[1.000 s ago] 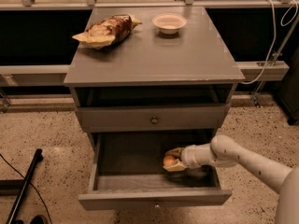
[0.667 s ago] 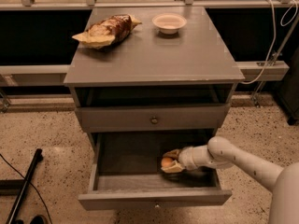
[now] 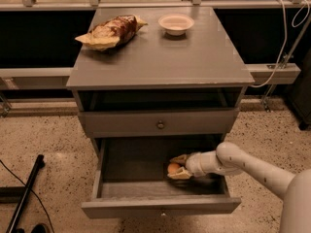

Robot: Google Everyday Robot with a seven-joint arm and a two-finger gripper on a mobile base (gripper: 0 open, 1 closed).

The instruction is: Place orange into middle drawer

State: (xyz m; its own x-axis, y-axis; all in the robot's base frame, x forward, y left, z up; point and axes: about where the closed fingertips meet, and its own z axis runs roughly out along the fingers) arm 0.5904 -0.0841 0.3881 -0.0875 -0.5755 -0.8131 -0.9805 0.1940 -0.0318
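Note:
The middle drawer is pulled out under the grey cabinet, its dark floor showing. My gripper reaches in from the right on a white arm and sits low inside the drawer, toward its right side. Its two tan fingers lie on either side of the orange, which is small and round and rests at or just above the drawer floor. I cannot tell whether the fingers still press on the orange.
On the cabinet top lie a brown-and-yellow snack bag at the left and a white bowl at the back. A shut drawer front with a round metal knob is above the open drawer. A black pole lies on the floor at left.
The gripper at the orange has stayed nearly in place; I cannot tell whether it has opened.

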